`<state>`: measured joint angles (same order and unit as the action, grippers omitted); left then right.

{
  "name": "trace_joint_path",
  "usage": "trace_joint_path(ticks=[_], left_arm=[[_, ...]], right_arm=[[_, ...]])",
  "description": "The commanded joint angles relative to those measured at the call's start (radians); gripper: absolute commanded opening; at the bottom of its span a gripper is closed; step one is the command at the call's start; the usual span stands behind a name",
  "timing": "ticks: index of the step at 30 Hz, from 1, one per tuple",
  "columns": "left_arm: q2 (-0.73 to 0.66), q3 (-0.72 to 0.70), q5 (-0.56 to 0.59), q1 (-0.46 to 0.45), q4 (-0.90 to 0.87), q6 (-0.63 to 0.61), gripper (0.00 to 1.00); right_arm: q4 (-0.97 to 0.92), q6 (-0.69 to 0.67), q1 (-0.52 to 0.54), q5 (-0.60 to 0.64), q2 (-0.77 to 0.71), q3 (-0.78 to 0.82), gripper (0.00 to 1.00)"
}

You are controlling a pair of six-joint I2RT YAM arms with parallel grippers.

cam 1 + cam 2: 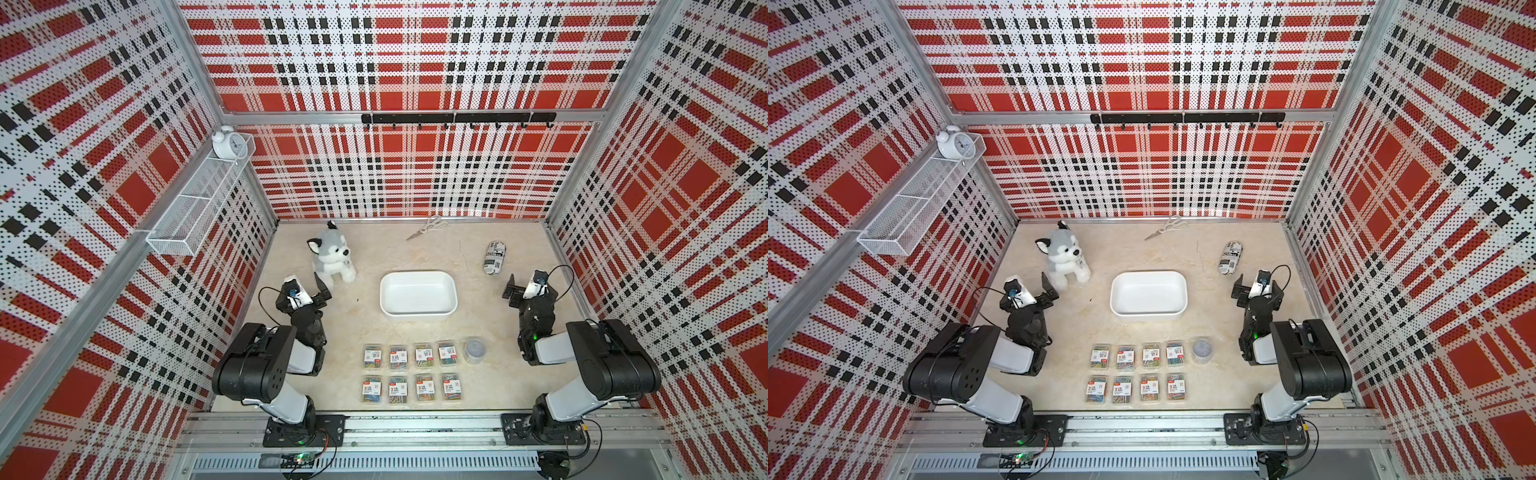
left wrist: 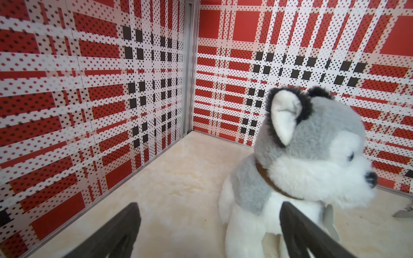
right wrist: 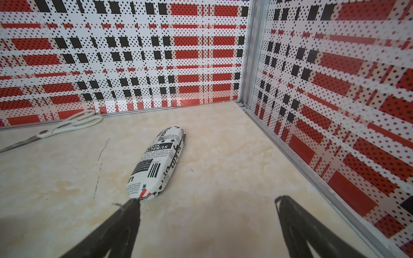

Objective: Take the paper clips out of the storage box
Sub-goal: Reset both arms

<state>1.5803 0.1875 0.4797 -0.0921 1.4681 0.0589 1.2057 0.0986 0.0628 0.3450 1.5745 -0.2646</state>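
Note:
The white storage box (image 1: 417,296) (image 1: 1148,294) sits mid-table and shows nothing inside. The paper clips lie outside it near the front edge, as several clear labelled cases (image 1: 424,356) (image 1: 1150,355) in two rows. A small round clear tub (image 1: 475,350) (image 1: 1201,350) stands at the right end of the back row. My left gripper (image 1: 322,291) (image 1: 1048,289) (image 2: 209,204) hangs open and empty left of the box, beside the plush dog. My right gripper (image 1: 511,291) (image 1: 1238,293) (image 3: 206,199) hangs open and empty to the box's right.
A plush dog (image 1: 332,257) (image 2: 312,156) sits at the back left. Scissors (image 1: 428,227) (image 3: 67,125) lie by the back wall. A black-and-white printed cylinder (image 1: 494,257) (image 3: 156,160) lies at the back right. A wire-mesh basket (image 1: 199,203) with an alarm clock (image 1: 227,143) hangs on the left wall.

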Motion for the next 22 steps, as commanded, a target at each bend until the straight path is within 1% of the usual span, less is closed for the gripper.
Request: trace_joint_path(ticks=[1, 22], left_arm=[[-0.001, -0.002, 0.012, 0.001, -0.009, -0.013, 0.98], [0.000, -0.001, 0.012, 0.002, -0.008, -0.014, 0.98]], right_arm=[[-0.001, -0.002, 0.004, 0.011, -0.001, -0.003, 1.00], [-0.012, -0.008, 0.003, -0.011, -0.001, -0.010, 1.00]])
